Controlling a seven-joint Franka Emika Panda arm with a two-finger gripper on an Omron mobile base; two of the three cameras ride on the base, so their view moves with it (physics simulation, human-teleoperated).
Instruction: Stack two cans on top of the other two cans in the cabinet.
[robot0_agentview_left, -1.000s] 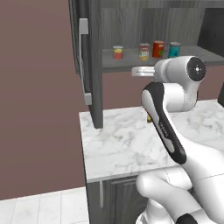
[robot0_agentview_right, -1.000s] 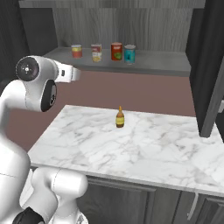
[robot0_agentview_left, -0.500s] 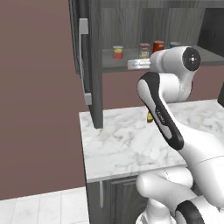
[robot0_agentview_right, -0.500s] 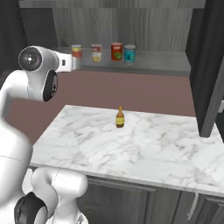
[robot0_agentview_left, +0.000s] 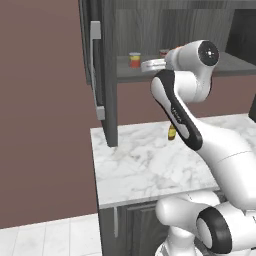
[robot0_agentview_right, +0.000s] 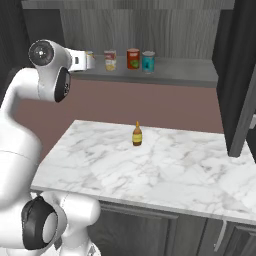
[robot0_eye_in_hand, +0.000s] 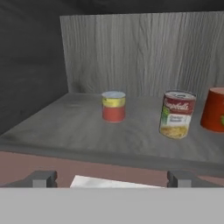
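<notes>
on the cabinet (robot0_eye_in_hand: 131, 57) shelf the short can (robot0_eye_in_hand: 113, 106) is faced by the empty, wide-open gripper (robot0_eye_in_hand: 111, 178), seemingly lined up so it can be grasped for stacking.

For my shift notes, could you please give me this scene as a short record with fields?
shelf: four cans standing apart, none stacked
short red-and-yellow can: leftmost, ahead of the gripper
cream can: to its right
red can: next in the row
teal can: right end
gripper: open, empty, in front of the shelf edge
amber bottle: upright on the marble counter
</notes>
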